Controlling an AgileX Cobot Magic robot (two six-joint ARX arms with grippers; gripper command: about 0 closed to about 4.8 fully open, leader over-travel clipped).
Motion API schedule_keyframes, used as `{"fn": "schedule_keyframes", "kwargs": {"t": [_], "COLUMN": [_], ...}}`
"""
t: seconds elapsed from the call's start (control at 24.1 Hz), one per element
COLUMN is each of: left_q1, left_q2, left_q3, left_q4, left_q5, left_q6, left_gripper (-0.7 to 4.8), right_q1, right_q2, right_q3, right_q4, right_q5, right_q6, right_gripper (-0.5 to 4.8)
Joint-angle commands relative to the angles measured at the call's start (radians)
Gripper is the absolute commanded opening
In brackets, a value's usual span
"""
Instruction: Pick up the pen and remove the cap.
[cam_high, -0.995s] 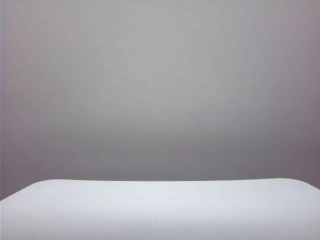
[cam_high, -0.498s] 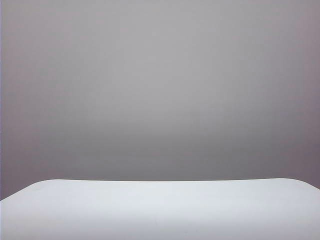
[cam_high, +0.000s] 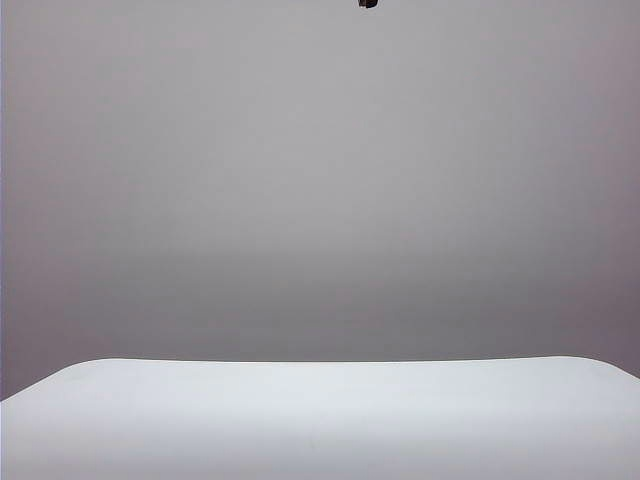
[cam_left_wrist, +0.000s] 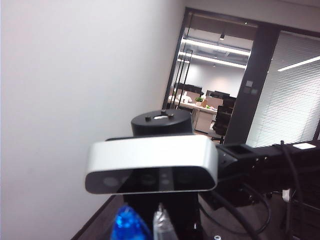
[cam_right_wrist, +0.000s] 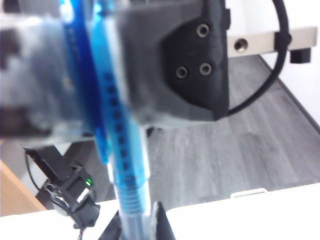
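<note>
Right gripper clamped on pen; left gripper pinching cap. Risk: skewed pull slips cap from left grip.

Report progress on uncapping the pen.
Done: the pen is off the table, held in the air. In hand: the right gripper and left gripper both appear clamped on it. Left: the cap looks seated, so pulling it off remains.

The right gripper is raised, its jaws clamped on the pen. The left gripper is barely visible, its jaws nearly closed.
</note>
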Motion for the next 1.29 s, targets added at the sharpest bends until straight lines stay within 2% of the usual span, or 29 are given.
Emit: {"fn": "schedule_keyframes", "kwargs": {"t": [0.04, 0.21, 0.83, 0.95, 1.08, 1.2, 1.29], "left_q1": [0.002, 0.002, 0.002, 0.031, 0.082, 0.136, 0.185], "left_q2": [-0.013, -0.013, -0.013, -0.014, -0.014, -0.014, -0.014], "left_q3": [0.011, 0.011, 0.011, 0.019, 0.05, 0.085, 0.105], "left_q4": [0.057, 0.052, 0.035, 0.03, -0.038, -0.182, -0.331], "left_q5": [-0.011, -0.015, -0.042, -0.118, -0.127, -0.146, -0.204], "left_q6": [0.038, 0.065, 0.153, 0.218, 0.238, 0.294, 0.345], "left_gripper": [0.48, 0.48, 0.47, 0.47, 0.47, 0.47, 0.48], "right_q1": [0.0, 0.0, -0.001, -0.001, -0.001, -0.01, -0.015], "right_q2": [0.008, 0.016, 0.027, 0.027, 0.027, 0.027, 0.027], "right_q3": [-0.006, -0.007, -0.063, -0.063, -0.064, -0.064, -0.064], "right_q4": [-0.124, -0.189, -0.225, -0.251, -0.289, -0.323, -0.351], "right_q5": [0.049, 0.066, 0.116, 0.12, 0.195, 0.315, 0.433], "right_q6": [-0.056, -0.101, -0.146, -0.157, -0.18, -0.185, -0.184], "right_gripper": [-0.01, -0.01, -0.01, -0.01, -0.01, -0.01, -0.01]}}
